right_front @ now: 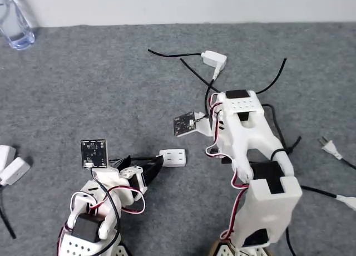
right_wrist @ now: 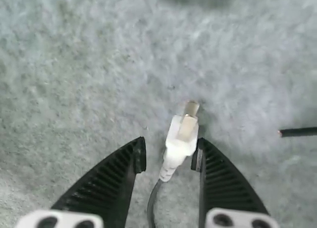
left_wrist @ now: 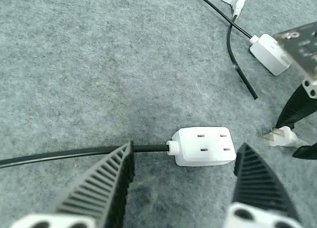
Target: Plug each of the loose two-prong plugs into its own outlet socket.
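Jaws of the left gripper (left_wrist: 187, 147) stand apart astride the socket (left_wrist: 203, 146) on the carpet (left_wrist: 99, 64), seemingly to steady it, while the right gripper (right_wrist: 169, 143), likewise spread, brackets the plug (right_wrist: 181, 131) for pickup.

High cam top-down over table (right_front: 83, 72); wrist cams low, close; left+high share socket (right_front: 172, 157).

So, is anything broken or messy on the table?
Nothing looks broken, but the black cords are odd. They sprawl crookedly over the grey mat and stop in bare cut ends, like the one near the plug inside the open right pincer.
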Action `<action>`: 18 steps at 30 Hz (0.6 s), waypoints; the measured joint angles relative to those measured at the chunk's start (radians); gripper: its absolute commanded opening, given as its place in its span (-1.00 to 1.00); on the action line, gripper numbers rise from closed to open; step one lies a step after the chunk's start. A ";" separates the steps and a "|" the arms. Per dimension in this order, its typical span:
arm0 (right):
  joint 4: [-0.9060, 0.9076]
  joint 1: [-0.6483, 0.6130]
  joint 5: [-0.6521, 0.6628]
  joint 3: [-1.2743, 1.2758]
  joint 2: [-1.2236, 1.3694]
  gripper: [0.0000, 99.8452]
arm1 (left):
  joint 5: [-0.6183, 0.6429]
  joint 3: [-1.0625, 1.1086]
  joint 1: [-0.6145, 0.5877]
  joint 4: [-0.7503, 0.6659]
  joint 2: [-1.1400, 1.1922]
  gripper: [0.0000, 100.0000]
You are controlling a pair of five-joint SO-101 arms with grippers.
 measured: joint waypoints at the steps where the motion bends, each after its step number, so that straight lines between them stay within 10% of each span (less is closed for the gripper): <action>1: 0.000 -0.003 0.000 0.000 0.000 -0.67 | 0.000 0.000 0.000 0.000 0.000 -0.38; 18: 0.201 0.000 0.000 -0.020 -0.015 -0.67 | -0.043 0.000 0.000 0.000 0.000 -0.38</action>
